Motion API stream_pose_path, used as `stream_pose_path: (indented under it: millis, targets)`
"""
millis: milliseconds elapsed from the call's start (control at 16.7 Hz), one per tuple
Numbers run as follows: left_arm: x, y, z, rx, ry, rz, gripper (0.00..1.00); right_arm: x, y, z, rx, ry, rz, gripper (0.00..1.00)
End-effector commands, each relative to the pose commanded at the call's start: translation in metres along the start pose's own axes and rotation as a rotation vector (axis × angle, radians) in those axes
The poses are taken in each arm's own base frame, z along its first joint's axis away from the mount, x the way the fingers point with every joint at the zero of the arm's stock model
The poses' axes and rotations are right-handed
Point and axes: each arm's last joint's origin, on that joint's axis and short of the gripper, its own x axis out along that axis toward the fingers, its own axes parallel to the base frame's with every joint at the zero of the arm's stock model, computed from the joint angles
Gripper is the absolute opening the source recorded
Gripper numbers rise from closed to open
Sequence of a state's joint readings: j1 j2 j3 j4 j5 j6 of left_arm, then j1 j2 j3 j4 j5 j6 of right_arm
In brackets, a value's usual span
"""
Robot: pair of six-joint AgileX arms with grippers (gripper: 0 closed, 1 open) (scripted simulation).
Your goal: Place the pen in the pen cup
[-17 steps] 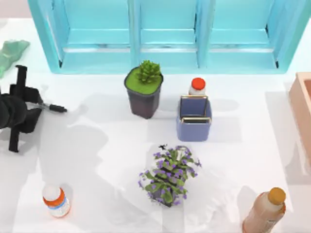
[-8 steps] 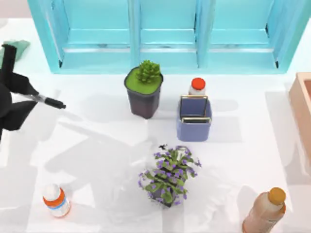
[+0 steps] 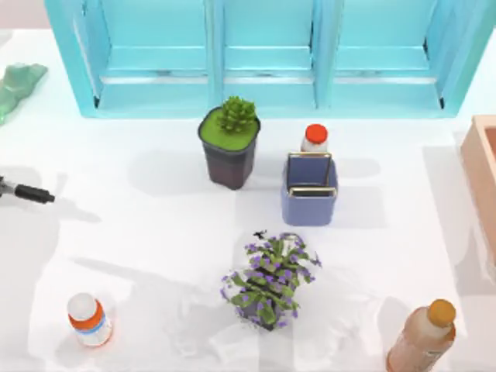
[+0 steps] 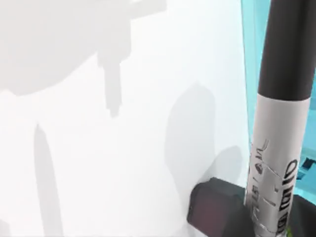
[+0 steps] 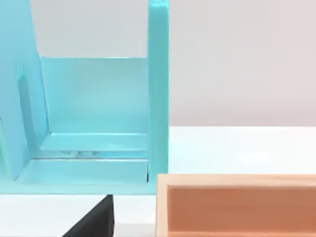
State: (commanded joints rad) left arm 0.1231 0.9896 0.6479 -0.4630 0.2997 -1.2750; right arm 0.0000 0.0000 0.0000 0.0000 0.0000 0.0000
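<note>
Pen point(image 3: 29, 193) at the table's far left edge, pen cup point(image 3: 309, 201) well apart near the middle.

The pen's black tip juts in from the left edge of the top view, with shadow under it on the white table point(image 3: 155, 232). From the left wrist, the marker point(image 4: 279, 138) rises close to the camera, black barrel above a white-grey label band whose dark print is too broken to read; whether the left claw grips it I cannot tell. The periwinkle cup stands upright just in front of a white bottle with a red cap point(image 3: 314, 138), beside a dark succulent pot point(image 3: 229, 147). The right wrist faces a turquoise shelf point(image 5: 98, 133) and an orange tray point(image 5: 237, 202).
</note>
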Motion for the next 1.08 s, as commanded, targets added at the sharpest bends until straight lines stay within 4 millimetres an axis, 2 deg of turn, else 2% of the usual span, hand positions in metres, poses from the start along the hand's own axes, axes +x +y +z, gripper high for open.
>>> stream_pose_path:
  millis: [240,420,540,660,780,900,1080]
  targets:
    - [0.000,0.004,0.000,-0.005,-0.003,0.012,0.00,0.000,0.000,0.000,0.000,0.000,0.000,1.00]
    - [0.002,-0.001,-0.001,0.018,-0.003,0.008,0.00,0.000,0.000,0.000,0.000,0.000,0.000,1.00]
    - [0.007,-0.018,-0.004,0.109,-0.026,-0.006,0.00,0.000,0.000,0.000,0.000,0.000,0.000,1.00]
    - [0.020,-0.045,-0.012,0.261,-0.069,-0.025,0.00,0.000,0.000,0.000,0.000,0.000,0.000,1.00]
    - [0.041,-0.078,-0.028,0.447,-0.138,-0.044,0.00,0.000,0.000,0.000,0.000,0.000,0.000,1.00]
    - [0.068,-0.112,-0.056,0.643,-0.240,-0.060,0.00,0.000,0.000,0.000,0.000,0.000,0.000,1.00]
    - [0.113,-0.149,-0.119,0.904,-0.445,-0.069,0.00,0.000,0.000,0.000,0.000,0.000,0.000,1.00]
